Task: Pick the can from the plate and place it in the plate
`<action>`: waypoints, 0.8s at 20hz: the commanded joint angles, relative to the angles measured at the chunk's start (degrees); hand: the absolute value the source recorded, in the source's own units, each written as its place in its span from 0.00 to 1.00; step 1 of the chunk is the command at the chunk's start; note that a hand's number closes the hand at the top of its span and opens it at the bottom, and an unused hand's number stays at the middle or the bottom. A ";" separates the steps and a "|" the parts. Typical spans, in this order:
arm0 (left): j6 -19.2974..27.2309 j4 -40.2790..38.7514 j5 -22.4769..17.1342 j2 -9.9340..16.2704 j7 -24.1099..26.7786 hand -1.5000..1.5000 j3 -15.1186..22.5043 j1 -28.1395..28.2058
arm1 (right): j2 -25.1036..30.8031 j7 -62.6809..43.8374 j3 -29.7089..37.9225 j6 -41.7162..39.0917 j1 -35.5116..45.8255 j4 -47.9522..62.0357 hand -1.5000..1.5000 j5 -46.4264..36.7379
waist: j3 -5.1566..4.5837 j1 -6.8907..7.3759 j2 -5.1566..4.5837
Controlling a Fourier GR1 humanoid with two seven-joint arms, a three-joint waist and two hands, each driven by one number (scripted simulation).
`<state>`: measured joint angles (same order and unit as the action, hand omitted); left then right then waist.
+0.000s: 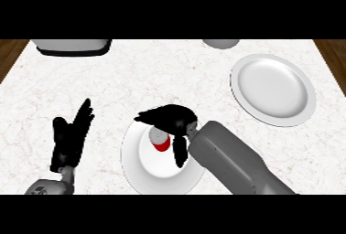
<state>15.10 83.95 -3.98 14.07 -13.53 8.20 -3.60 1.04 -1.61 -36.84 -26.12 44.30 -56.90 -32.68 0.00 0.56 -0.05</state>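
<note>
Near the front edge of the counter (135,87), a white plate (145,176) is lying with a red and silver can (159,139) sitting in its upper part, toward the far rim. Over that plate, the right hand (172,119) is reaching in from the lower right, its grey forearm (236,160) crossing the plate's right side. Its fingers are stretching out to the left past the far side of the can, not yet curled round it, and the thumb (180,151) is hanging down beside the can on the right, so most of the can, red and silver, is showing between the fingers and the thumb.

Farther back on the right, a second white plate (273,89) is lying with nothing in it, well apart from the first.

On the left, the left hand (69,137) is resting over the bare counter beside the near plate, fingers straight and pointing away, holding nothing.

Along the far edge, a grey box-shaped thing with a dark base (72,46) is showing partly at the left, and a rounded grey thing (221,43) is peeking in near the middle; I cannot tell what either one is
</note>
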 commanded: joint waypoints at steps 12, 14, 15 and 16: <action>-1.00 -0.23 3.80 -3.36 0.93 0.50 -1.37 1.80 | -1.02 7.16 -0.10 5.86 -1.06 1.54 1.00 -8.20 | 0.01 -0.30 0.08; -4.69 -1.32 1.66 -1.49 3.40 0.50 -3.44 1.99 | -1.03 8.36 -1.11 8.85 2.89 6.97 1.00 -6.99 | 0.00 0.27 -0.06; -3.01 -5.05 3.18 -3.05 3.81 0.50 -3.41 -1.01 | -1.03 10.16 1.14 9.64 -0.72 5.07 1.00 -10.61 | -0.01 -0.43 0.00; -3.93 1.63 1.95 -1.15 0.29 0.50 -3.92 1.24 | -1.03 8.67 0.74 11.78 1.28 6.41 1.00 -9.25 | 0.01 0.13 0.01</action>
<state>12.38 83.42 -1.43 11.85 -11.92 5.77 -2.47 0.12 6.91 -36.44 -18.33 45.42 -51.42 -40.27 0.00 0.56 -0.02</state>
